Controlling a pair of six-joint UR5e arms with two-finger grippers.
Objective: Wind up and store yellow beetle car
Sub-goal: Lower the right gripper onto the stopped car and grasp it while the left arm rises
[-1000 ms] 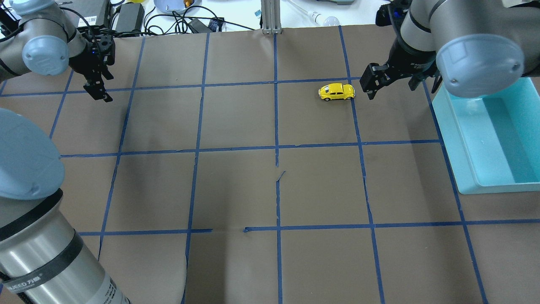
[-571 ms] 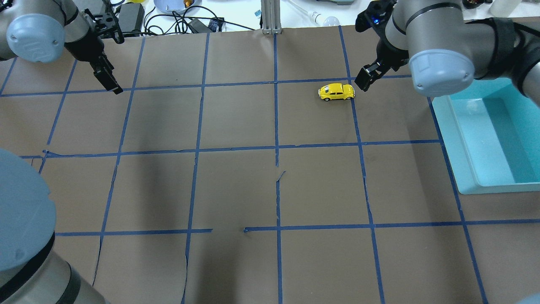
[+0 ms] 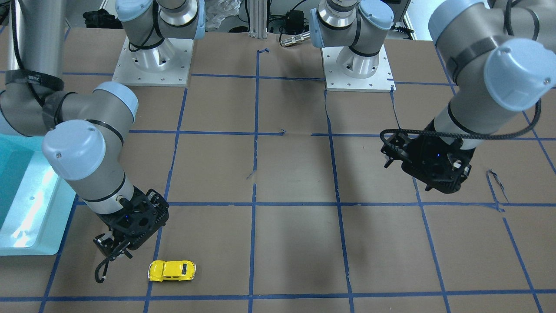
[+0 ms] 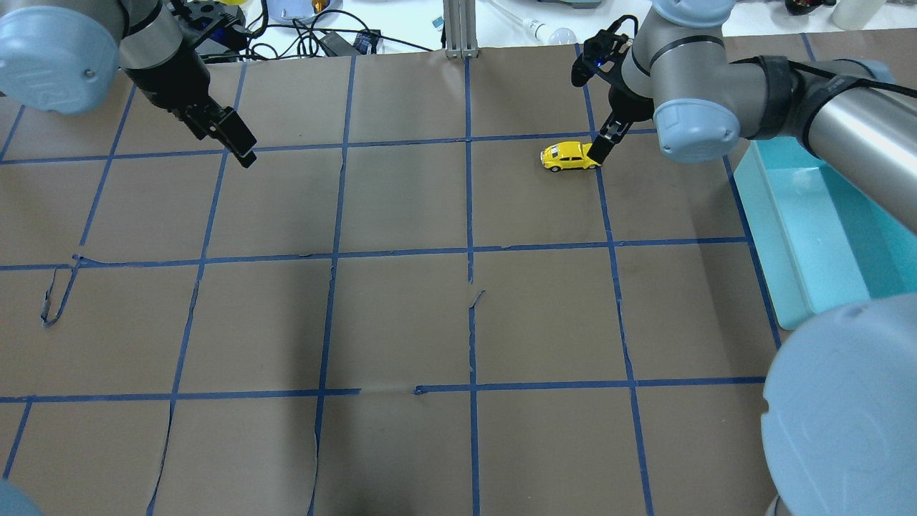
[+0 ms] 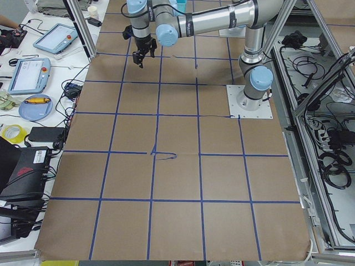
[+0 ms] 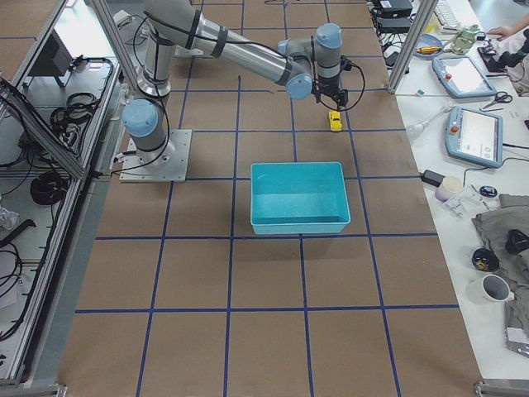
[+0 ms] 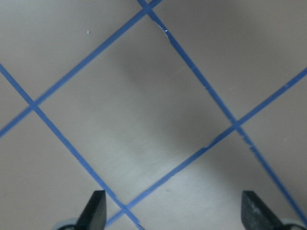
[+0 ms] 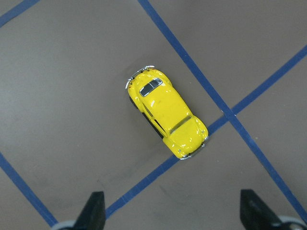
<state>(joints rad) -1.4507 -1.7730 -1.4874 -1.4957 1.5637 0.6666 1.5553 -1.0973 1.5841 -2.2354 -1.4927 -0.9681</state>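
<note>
Toward the far right of the desk (image 4: 401, 322), a small yellow car (image 4: 571, 155) is seen resting on its wheels beside a crossing of blue tape lines (image 8: 229, 116), not yet lifted. Right fingers (image 8: 94, 211) are spread wide close by it — nothing is held. Left fingers (image 7: 95, 211) are likewise spread over bare desk, well apart from the car. A blue bin (image 4: 770, 244) sits near the right arm. Trouble could be caused by the car's diagonal set to the fingers: touched on one side first, it may be rolled away or twisted — and its glossy, rounded body may be squeezed out of a closing grip.
</note>
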